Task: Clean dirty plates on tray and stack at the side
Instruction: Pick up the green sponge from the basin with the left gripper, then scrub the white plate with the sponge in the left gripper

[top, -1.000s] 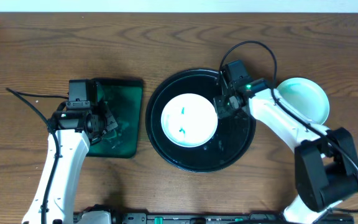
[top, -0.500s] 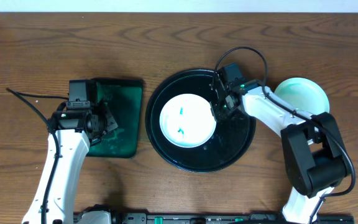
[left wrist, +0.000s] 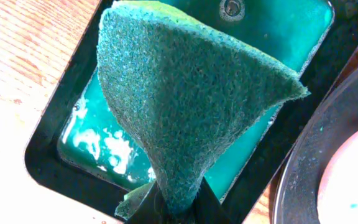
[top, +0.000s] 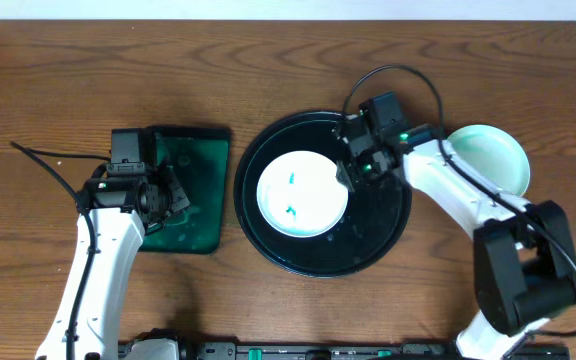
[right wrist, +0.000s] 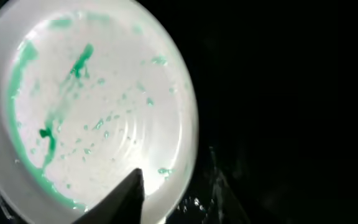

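As it lies on the tray (top: pixel 380 228), the plate (top: pixel 303 193) faces up.

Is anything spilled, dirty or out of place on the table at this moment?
Yes. The plate on the black tray carries teal streaks and specks, and droplets lie on the tray beside it. Green liquid pools in the small green tray.

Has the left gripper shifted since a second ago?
No. The left gripper, clamping the sponge, hangs at the same spot over the green tray.
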Controlling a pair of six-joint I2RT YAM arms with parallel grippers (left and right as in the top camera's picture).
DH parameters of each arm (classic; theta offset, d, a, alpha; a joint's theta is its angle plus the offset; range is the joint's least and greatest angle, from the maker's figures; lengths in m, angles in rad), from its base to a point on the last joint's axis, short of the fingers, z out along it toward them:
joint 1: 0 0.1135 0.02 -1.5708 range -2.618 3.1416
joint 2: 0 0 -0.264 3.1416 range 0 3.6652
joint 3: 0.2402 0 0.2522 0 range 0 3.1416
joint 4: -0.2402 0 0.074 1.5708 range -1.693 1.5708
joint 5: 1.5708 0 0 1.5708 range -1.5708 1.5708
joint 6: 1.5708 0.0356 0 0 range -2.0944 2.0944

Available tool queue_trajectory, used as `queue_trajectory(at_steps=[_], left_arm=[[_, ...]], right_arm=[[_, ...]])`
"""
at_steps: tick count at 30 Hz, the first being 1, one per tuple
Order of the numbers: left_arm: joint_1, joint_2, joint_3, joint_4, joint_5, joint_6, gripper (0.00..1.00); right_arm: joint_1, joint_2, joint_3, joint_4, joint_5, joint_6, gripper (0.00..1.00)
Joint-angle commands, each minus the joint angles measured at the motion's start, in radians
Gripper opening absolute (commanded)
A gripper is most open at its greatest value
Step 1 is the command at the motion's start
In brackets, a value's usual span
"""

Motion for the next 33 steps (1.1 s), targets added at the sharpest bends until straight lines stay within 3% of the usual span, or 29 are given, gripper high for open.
queue_trajectory(at_steps=[1,3,4,6,11,16,23,30,33], left_arm=[[-0.002,-0.023,0.028,0.001,0.022,0.029,0.07],[-0.002,-0.044,0.048,-0.009,0.022,0.035,0.07],[-0.002,-0.054,0.058,-0.013,0.022,0.035,0.07],[-0.002,-0.077,0.079,-0.017,0.039,0.035,0.07],[-0.031,-0.109,0.09,0.03,0.195,0.023,0.07],[-0.178,-0.047,0.089,0.127,0.256,-0.045,0.07],[-0.472,0.267,0.098,0.288,0.25,-0.166,0.07],[-0.536,0.55,0.201,0.308,0.306,-0.314,0.07],[-0.527,0.594,0.237,0.243,0.248,-0.327,0.07]], right_arm=[[0.023,0.08,0.003,0.021,0.024,0.024,0.4],[0.022,0.103,0.003,0.032,0.025,0.032,0.35],[0.02,0.107,0.003,0.035,0.025,0.04,0.27],[0.015,0.113,0.003,0.036,0.025,0.05,0.02],[0.012,0.113,0.003,0.036,0.026,0.054,0.01],[0.013,0.113,0.003,0.036,0.026,0.054,0.01],[0.013,0.113,0.003,0.035,0.026,0.069,0.01],[0.013,0.113,0.003,0.034,0.026,0.069,0.01],[0.013,0.113,0.003,0.034,0.028,0.069,0.01]])
